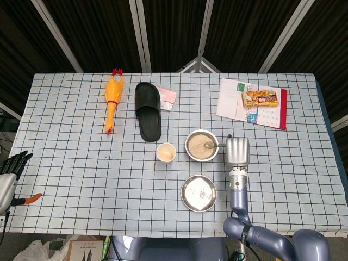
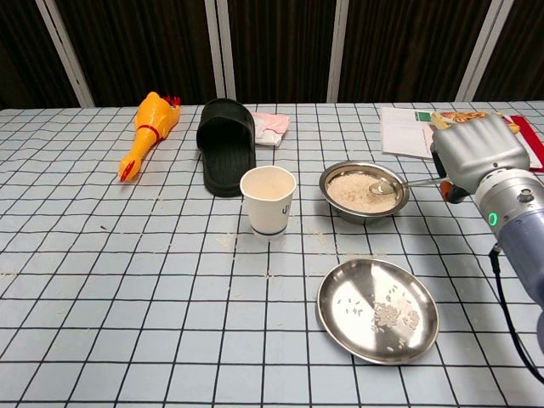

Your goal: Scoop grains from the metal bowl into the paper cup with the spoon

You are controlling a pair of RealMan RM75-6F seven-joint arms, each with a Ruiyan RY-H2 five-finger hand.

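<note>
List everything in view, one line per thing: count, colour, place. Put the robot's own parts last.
table: one, white cloth with a dark grid, under everything.
metal bowl: one, silver, full of pale grains, centre right.
spoon: one, silver, bowl end over the grains, handle in the right hand.
paper cup: one, white, upright, left of the metal bowl.
metal plate: one, silver, a few grains in it, near edge.
rubber chicken: one, yellow, far left.
slipper: one, black, beside the chicken.
pink packet: one, right of the slipper.
calendar: one, white and red, far right.
snack pack: one, orange, on the calendar.
right hand: grey, holds the spoon handle.
left hand: dark, off the table's left edge, empty.
</note>
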